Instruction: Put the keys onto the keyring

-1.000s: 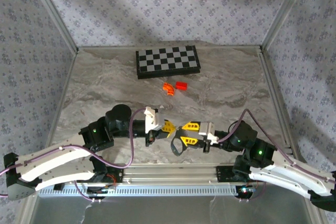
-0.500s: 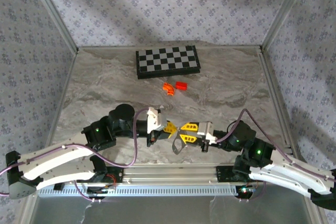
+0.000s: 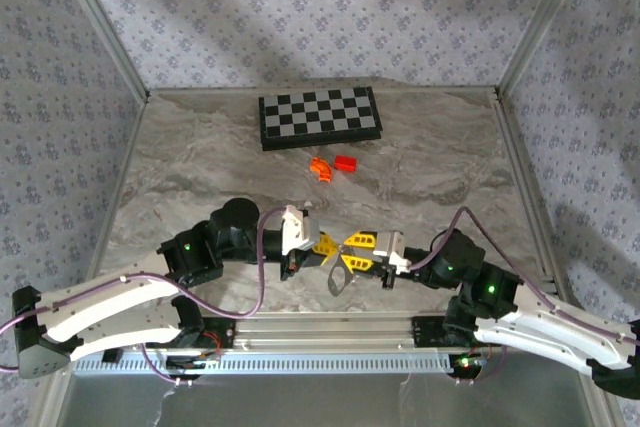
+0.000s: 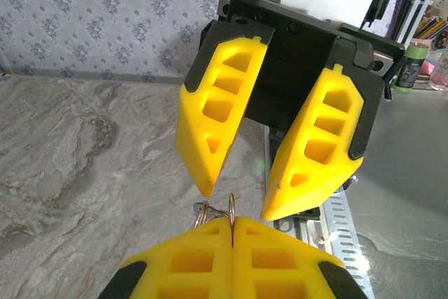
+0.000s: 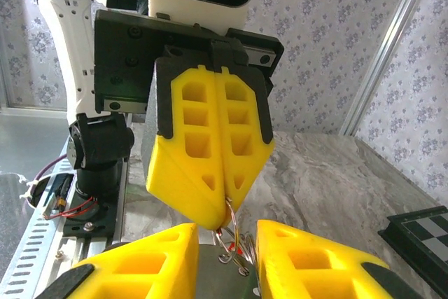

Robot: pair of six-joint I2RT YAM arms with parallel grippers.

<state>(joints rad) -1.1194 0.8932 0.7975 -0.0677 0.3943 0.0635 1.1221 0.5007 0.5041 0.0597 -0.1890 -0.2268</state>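
The two arms have drawn together at the 6 o'clock edge of the table (image 3: 200,167), so the left gripper (image 3: 330,246), fingers clamped on the keyring (image 4: 231,206), now sits between the right gripper's (image 3: 346,253) parted fingers, seemingly poised for threading.

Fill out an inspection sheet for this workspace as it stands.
Surface: grey marbled table; no spills seen.
Job's things: keyring pinched in the left gripper, held off the table; keys too small to make out.
Clutter: checkerboard at the far edge; orange curved piece and red block side by side just in front of it.
Grippers: left gripper shut on the keyring; right gripper open, its fingers either side of the ring.
Cables: a cable loops along each arm; no snag seen.
Surroundings: patterned walls and metal frame posts.
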